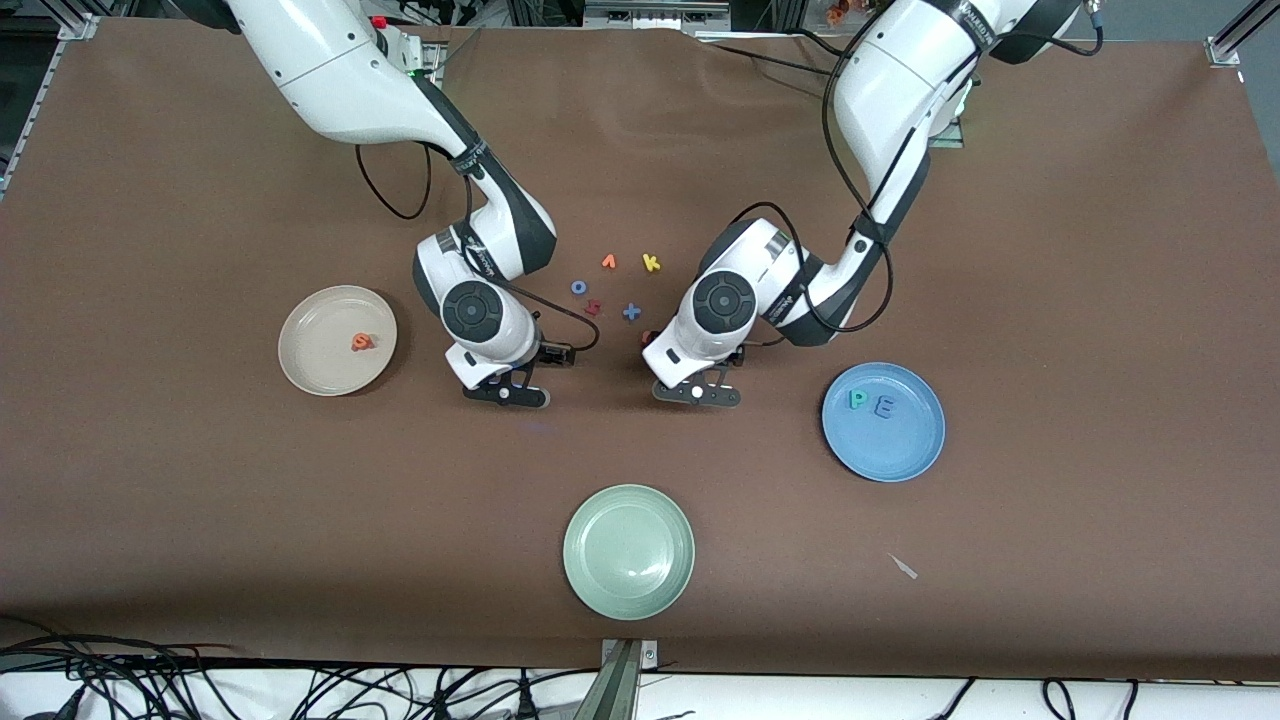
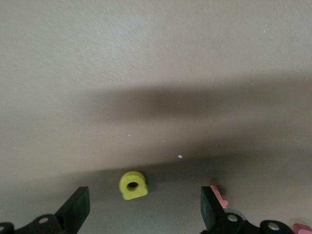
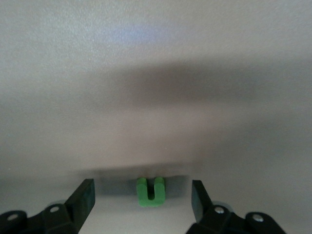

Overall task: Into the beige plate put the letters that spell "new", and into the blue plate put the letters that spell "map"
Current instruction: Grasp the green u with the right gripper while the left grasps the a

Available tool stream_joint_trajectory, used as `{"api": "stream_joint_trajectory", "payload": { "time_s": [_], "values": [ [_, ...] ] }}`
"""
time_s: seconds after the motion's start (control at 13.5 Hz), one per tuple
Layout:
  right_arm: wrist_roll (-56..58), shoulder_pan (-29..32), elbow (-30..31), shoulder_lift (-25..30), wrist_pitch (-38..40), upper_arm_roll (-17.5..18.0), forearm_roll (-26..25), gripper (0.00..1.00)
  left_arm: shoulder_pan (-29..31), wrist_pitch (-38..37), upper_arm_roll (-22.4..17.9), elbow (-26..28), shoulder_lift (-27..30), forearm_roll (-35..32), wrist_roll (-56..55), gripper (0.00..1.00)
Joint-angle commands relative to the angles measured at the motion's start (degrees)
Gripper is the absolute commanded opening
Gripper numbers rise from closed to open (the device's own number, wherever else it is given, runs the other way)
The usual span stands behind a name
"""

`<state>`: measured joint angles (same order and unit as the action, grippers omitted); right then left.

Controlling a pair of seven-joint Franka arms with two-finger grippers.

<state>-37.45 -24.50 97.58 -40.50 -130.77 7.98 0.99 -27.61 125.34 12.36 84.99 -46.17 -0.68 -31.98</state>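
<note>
Green n [image 3: 150,191] between open right gripper [image 3: 142,202] fingers, no readable labels

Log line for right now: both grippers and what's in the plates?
left gripper: open around yellow a | right gripper: open around green n | beige plate: orange e | blue plate: teal p, blue e

**Hidden and cut off**

Front view: green n and yellow a hidden under the two wrists. Red letter [image 1: 593,308] among the loose ones too small to read. Left wrist view: pink piece [image 2: 219,194] partly covered by a finger [image 2: 208,210], shape unclear; another pink scrap [image 2: 302,227] cut by the frame edge.
</note>
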Motion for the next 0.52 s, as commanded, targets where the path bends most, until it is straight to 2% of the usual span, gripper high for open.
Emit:
{"api": "stream_joint_trajectory", "payload": {
  "time_s": [0.0, 0.15, 0.22, 0.45],
  "values": [
    [-0.26, -0.55, 0.15, -0.20, -0.71, 0.02, 0.68, 0.75, -2.09, 0.26, -0.67, -1.05, -1.03, 0.86, -1.58, 1.00],
    [0.18, -0.46, 0.15, -0.11, -0.63, 0.02, 0.68, 0.57, -2.18, 0.26, -0.84, -0.17, -1.03, 0.50, -2.99, 0.99],
    [0.27, -0.46, 0.15, -0.11, -0.54, 0.02, 0.68, 0.50, -2.09, 0.26, -1.02, 0.53, -1.03, 0.15, -3.08, 0.91],
    [0.36, -0.46, 0.24, -0.11, -0.54, 0.02, 0.68, 0.31, -2.01, 0.17, -1.11, 0.53, -0.94, -2.83, -6.23, 0.87]
  ]
}}
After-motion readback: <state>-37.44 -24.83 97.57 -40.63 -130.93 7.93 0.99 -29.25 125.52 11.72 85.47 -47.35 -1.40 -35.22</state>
